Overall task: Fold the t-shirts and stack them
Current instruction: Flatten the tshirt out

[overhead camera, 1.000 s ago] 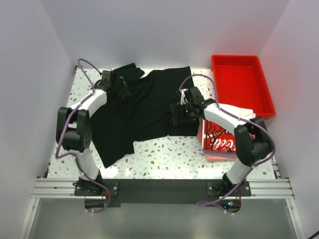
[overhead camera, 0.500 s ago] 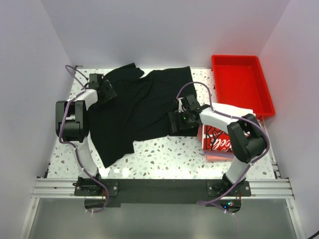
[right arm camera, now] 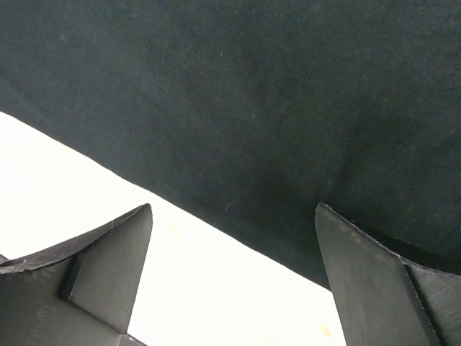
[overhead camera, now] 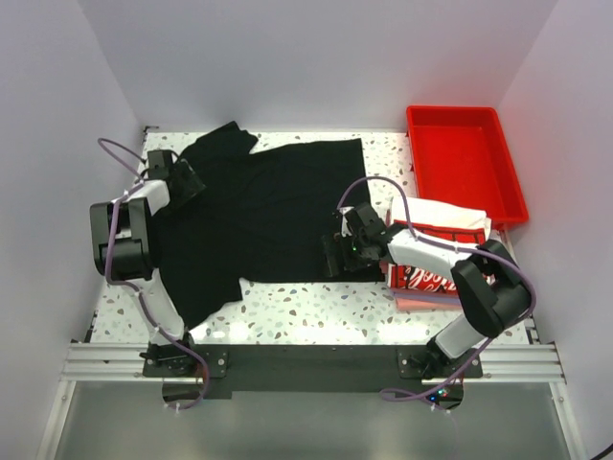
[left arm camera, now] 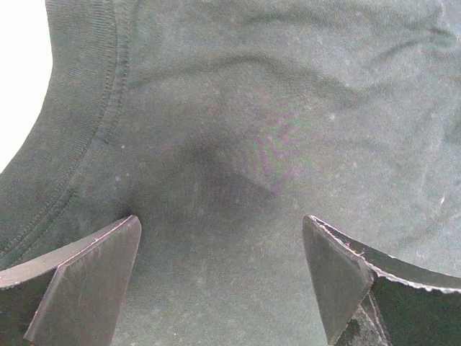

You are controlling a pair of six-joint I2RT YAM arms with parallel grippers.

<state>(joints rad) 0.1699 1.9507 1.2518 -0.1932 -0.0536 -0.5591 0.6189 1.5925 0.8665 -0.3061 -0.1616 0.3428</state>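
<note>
Your left hand (overhead camera: 177, 180) sits at the far-left edge of the black t-shirt (overhead camera: 259, 211), over the neck opening. Its fingers (left arm camera: 79, 281) are spread wide and hold nothing. They hover just above the ribbed collar (left arm camera: 86, 130), probably so you can pinch that thicker band instead of the thin body cloth.

The shirt lies spread across the speckled desk (overhead camera: 316, 302), collar to the left and hem to the right. It is a soft matte knit with shallow ripples and one sleeve poking out at the back edge. Laid out flat like this, it looks ready for a first fold.

Your right hand (overhead camera: 343, 251) is also wide open and empty. It straddles the side edge close to the shirt's near right corner, the grip opposite the collar.

Just beside it is the folded white printed t-shirt (overhead camera: 431, 268), resting on a pinkish one (overhead camera: 421, 301). That is likely where the stack goes. The glossy red tray (overhead camera: 465, 110) stands behind them.
</note>
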